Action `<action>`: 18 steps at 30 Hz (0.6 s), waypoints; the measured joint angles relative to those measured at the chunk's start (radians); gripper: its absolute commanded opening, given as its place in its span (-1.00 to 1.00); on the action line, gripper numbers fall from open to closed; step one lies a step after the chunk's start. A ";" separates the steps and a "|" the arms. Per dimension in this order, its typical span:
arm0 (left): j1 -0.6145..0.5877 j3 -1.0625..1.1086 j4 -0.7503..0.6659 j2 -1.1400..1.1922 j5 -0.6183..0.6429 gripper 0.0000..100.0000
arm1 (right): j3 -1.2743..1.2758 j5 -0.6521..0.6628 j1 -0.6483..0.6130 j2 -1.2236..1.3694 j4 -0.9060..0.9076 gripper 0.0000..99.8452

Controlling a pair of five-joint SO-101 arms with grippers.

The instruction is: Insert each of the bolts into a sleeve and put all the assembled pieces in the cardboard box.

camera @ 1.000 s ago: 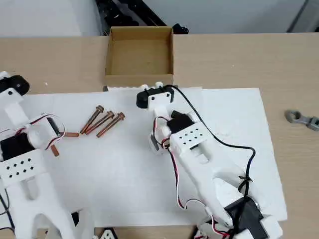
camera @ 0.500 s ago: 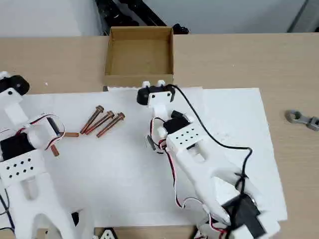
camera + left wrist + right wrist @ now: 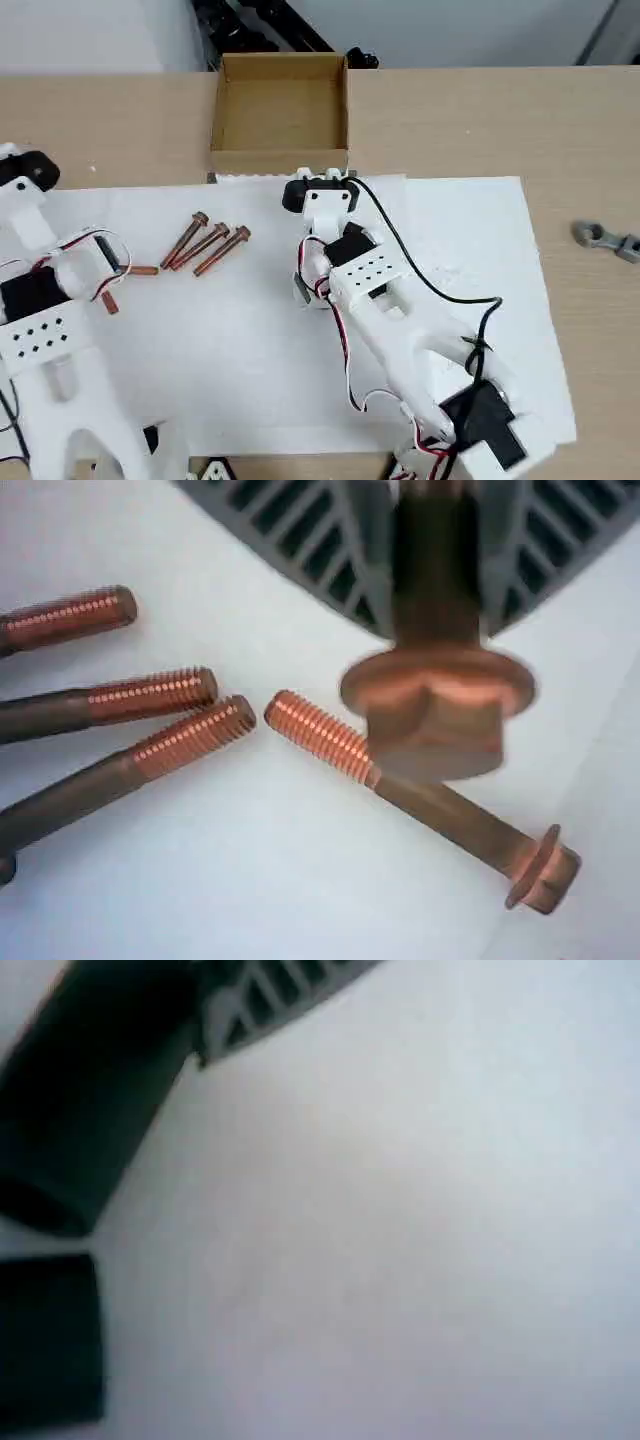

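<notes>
- While the left arm (image 3: 40,330) stood at the near left corner of the white sheet (image 3: 230,340), the left jaws were closed on a copper bolt (image 3: 437,670). Its shank was clamped between them and its flanged hex head pointed out toward the sheet.
- A loose bolt (image 3: 420,795) lay flat on the sheet just under the left jaws, close to the gripped head; whether the two touched could not be told.
- Three bolts (image 3: 205,243) lay side by side a little beyond the left jaws, between them and the right arm (image 3: 390,300).
- Whether the right jaws were open or closed could not be told; a dark cylinder (image 3: 90,1090) sat close beside them over the sheet.
- The cardboard box (image 3: 279,158) stood open on the counter (image 3: 450,120), just beyond the right arm's tip, at the sheet's far edge.
- A metal tool (image 3: 605,238) lay on the counter, well apart from both sets of jaws.
</notes>
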 measured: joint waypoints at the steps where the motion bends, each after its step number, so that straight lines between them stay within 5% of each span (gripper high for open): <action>1: 0.000 0.000 0.000 0.000 0.000 -0.99 | 0.000 0.000 0.000 0.000 0.000 -0.63; 18: 0.000 0.000 0.000 0.000 0.000 -0.99 | 0.000 -0.003 0.000 0.038 -0.075 -0.66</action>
